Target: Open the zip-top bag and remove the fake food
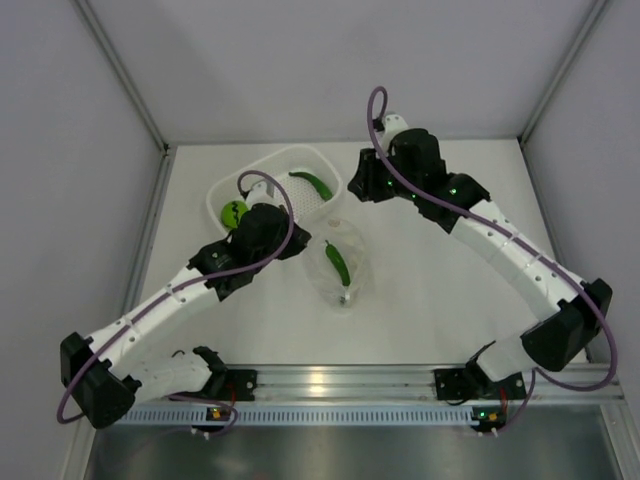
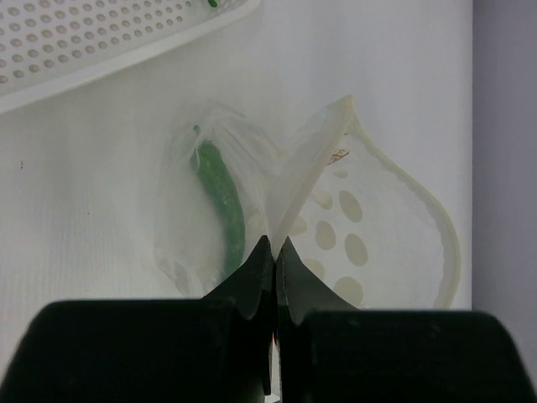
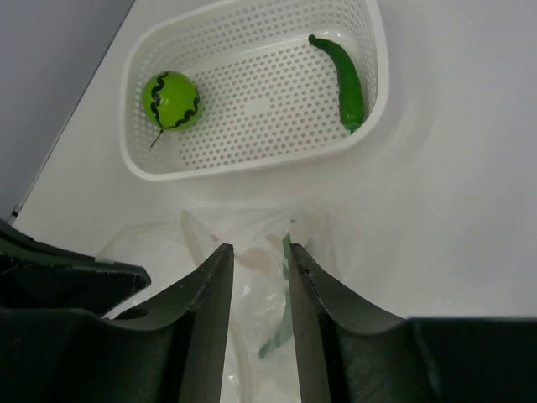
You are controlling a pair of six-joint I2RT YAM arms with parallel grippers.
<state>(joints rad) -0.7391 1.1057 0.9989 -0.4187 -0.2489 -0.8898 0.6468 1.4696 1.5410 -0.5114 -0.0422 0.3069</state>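
Zip-top bag (image 2: 252,172) edge vanishes inside left end effector (image 2: 274,246), apparently gripped.

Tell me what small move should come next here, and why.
Probably close the right gripper on the film of the zip-top bag lying beyond its narrowly parted jaws. The left gripper already pinches the bag's edge, and one pod is left inside, so a second hold would let the mouth be spread.

I see a white perforated plastic basket (image 3: 252,164). At its 9 o'clock is a lime-green ball-shaped fruit (image 3: 170,100) with black wavy lines, and at 2 o'clock a dark green curved pod (image 3: 346,80). A second dark green pod (image 2: 222,197) shows through the clear crinkly plastic zip-top bag (image 2: 386,218).
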